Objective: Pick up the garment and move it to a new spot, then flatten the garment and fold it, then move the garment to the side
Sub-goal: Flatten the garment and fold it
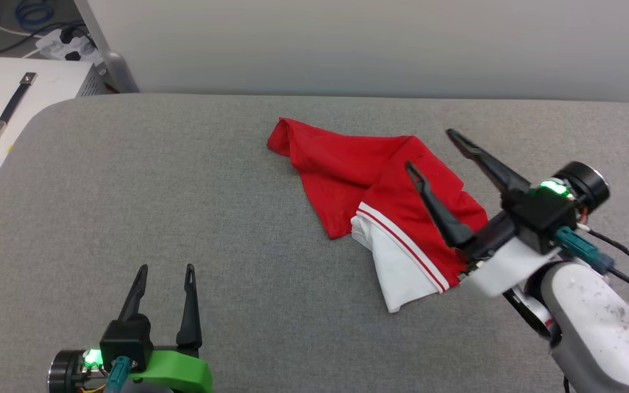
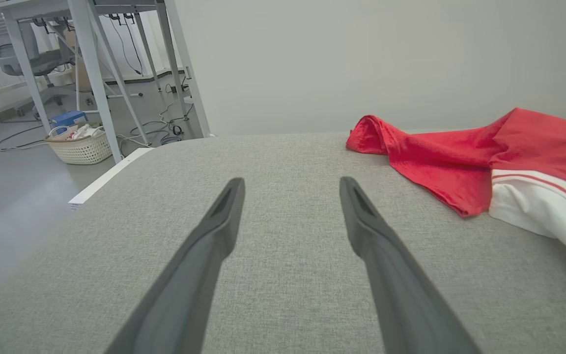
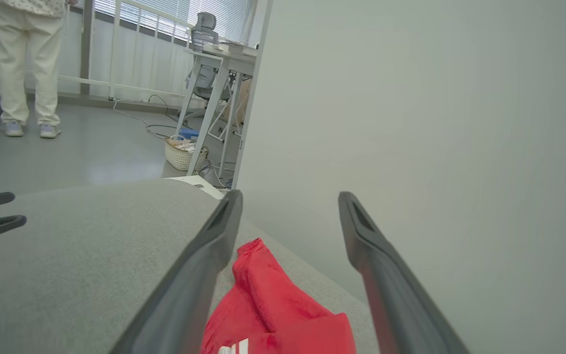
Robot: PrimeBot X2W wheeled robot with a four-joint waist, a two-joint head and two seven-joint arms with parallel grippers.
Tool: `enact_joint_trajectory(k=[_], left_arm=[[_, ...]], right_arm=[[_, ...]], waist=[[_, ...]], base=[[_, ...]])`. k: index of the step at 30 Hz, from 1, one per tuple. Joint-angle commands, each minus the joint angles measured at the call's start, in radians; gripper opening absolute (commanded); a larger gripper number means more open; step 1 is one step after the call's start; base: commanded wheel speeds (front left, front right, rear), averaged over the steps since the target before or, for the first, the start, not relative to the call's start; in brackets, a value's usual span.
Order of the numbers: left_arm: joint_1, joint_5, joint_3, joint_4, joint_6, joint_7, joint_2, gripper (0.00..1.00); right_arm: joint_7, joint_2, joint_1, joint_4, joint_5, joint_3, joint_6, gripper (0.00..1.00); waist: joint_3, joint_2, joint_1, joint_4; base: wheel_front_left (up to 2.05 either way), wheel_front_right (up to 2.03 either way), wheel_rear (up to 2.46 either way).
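Nearest the head camera, the left hand (image 1: 166, 267) hovers open and empty over the grey worktop (image 1: 129, 180), well apart from the shirt (image 1: 347, 169). The right hand (image 1: 428, 148) hangs over the shirt's red body, fingers spread wide, holding nothing. The shirt lies crumpled on the worktop, its white sleeve (image 1: 402, 267) with striped trim on the side nearest the camera.
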State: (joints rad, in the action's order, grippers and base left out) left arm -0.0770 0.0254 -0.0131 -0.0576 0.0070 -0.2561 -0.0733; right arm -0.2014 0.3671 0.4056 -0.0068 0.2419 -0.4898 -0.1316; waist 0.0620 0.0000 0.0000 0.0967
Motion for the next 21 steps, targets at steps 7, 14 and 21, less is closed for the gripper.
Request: enact_joint_trajectory(k=[7,14,21], left_arm=[[0.039,-0.001,-0.001,0.004,0.003,-0.006,0.009,1.0],[0.073,0.0,-0.011,0.006,0.002,-0.006,0.014,1.0],[0.114,0.007,-0.024,0.007,0.005,-0.006,0.019,1.0]], right_arm=[[0.315,0.129,0.229,0.063,0.234,-0.35,0.001,1.0],[0.65,0.206,0.337,0.098,0.427,-0.571,0.001,1.0],[0.797,0.231,0.382,0.161,0.505,-0.694,0.001,1.0]], waist=[[0.074,0.0,0.0,0.039],[0.126,0.0,0.0,0.065],[0.19,0.0,0.0,0.094]], base=[[0.0,0.0,0.0],[0.0,0.0,0.0],[0.0,0.0,0.0]])
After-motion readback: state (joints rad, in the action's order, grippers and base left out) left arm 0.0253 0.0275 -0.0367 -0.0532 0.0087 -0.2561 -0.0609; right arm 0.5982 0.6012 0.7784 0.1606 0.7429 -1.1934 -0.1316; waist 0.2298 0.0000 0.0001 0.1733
